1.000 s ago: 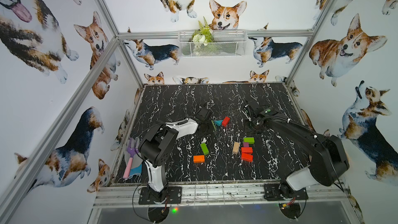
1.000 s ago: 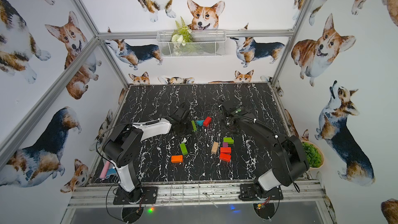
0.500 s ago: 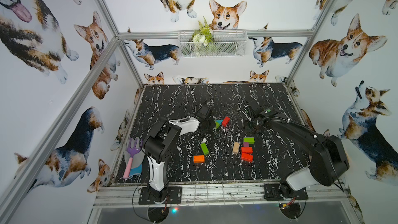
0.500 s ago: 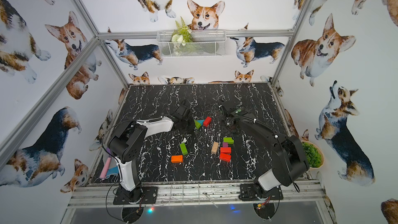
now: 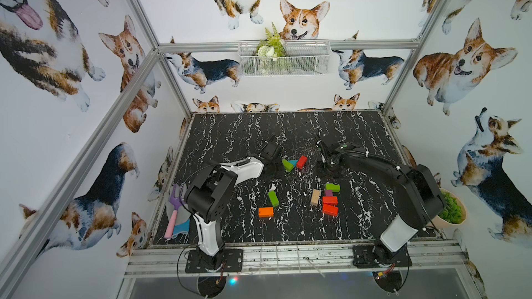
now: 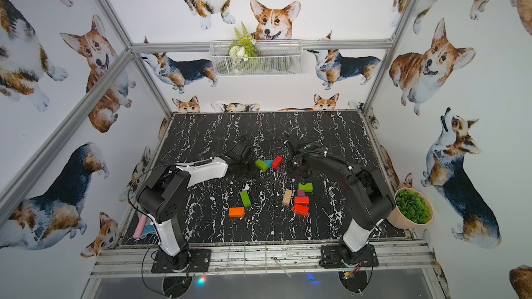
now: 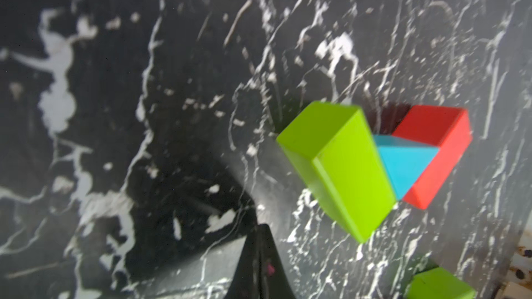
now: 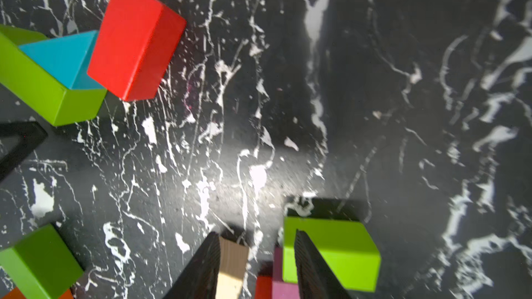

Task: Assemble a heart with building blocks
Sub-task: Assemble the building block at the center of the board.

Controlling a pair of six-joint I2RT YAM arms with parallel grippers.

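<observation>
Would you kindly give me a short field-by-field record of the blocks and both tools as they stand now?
Joined so far: teal triangle touching a green bar and a red bar, one on each side
Loose, left arm's side: second green bar, orange bar
Loose, right arm's side: plain-wood bar, third green bar, purple cube, second red bar, third red bar
Left tool: shut, empty, beside the green bar
Right tool: open, empty, near the third green bar
</observation>
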